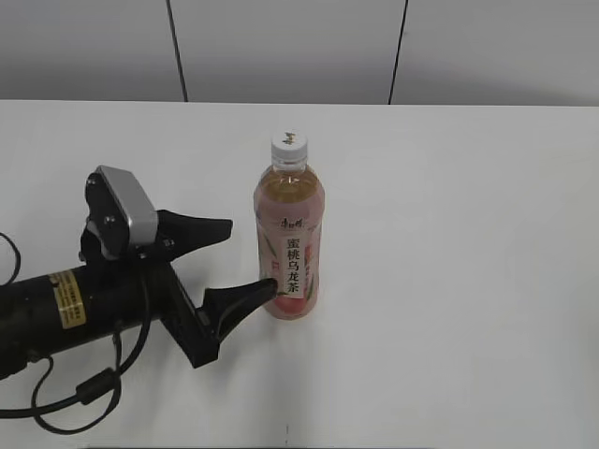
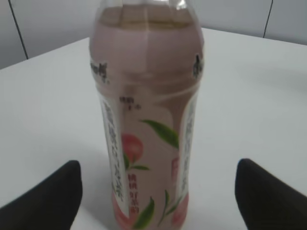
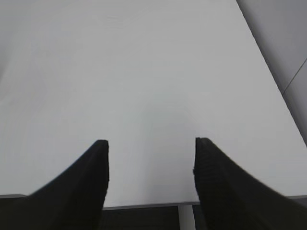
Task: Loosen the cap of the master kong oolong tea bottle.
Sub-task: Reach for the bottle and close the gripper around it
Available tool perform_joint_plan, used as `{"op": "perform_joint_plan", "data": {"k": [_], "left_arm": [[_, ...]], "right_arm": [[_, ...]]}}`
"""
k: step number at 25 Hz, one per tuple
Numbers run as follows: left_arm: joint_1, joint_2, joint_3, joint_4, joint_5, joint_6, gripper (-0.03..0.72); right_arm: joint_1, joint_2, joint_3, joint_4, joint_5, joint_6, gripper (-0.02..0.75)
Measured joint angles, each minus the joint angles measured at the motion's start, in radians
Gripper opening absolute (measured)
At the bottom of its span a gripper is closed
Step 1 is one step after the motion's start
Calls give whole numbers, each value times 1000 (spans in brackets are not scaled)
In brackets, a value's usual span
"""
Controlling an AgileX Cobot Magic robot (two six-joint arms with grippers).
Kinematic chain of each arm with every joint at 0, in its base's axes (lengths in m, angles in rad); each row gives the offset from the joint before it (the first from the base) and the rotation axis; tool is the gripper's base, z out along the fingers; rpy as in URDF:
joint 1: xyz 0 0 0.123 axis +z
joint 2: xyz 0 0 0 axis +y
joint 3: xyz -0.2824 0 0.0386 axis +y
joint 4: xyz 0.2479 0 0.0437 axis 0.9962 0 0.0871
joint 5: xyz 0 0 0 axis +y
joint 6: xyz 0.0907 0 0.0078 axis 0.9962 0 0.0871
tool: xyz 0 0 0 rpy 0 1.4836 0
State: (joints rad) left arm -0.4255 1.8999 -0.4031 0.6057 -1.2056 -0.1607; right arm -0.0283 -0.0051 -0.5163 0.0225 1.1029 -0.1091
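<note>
Jaws, left gripper (image 1: 251, 258): spread wide, released, nothing held. In the exterior view its two black fingers point toward the bottle from the left; the nearer finger's tip (image 1: 267, 288) lies just beside or touching the bottle's lower label, and which cannot be told; the farther finger stands apart from the bottle, behind and to its left. In the left wrist view both fingertips sit at the lower corners, one each side of the bottle, with bare tabletop showing between each and the bottle.

Jaws, right gripper (image 3: 151, 160): parted, empty. Only the right wrist view shows it, two dark ridged fingers above bare tabletop near one edge.

Item, master kong oolong tea bottle (image 1: 289, 243): clear plastic, pinkish-amber liquid, pink peach label with green leaves and a white strip of vertical Chinese characters. Upright on the white tabletop (image 1: 468, 281), roughly midway across its width and well in from the far edge. In the left wrist view it fills the centre, slightly blurred, its top cut off by the frame.

Item, cap (image 1: 289, 144): small, round, white, dark mark on top. Seated on the bottle neck; nothing touching it.

Item, left arm: black, with a yellow label and a grey wrist camera housing (image 1: 131, 210), lying low over the tabletop's left front area. Black cable (image 1: 84, 388) looped below it.

Backdrop: grey panelled wall behind the far edge.
</note>
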Motion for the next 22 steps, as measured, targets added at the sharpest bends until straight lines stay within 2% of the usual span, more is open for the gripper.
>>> {"op": "perform_joint_plan", "data": {"k": [5, 22], "left_arm": [[-1, 0, -38, -27, 0, -1, 585], [-1, 13, -159, 77, -3, -59, 588]], "right_arm": [[0, 0, 0, 0, -4, 0, 430], [0, 0, 0, 0, -5, 0, 430]]}}
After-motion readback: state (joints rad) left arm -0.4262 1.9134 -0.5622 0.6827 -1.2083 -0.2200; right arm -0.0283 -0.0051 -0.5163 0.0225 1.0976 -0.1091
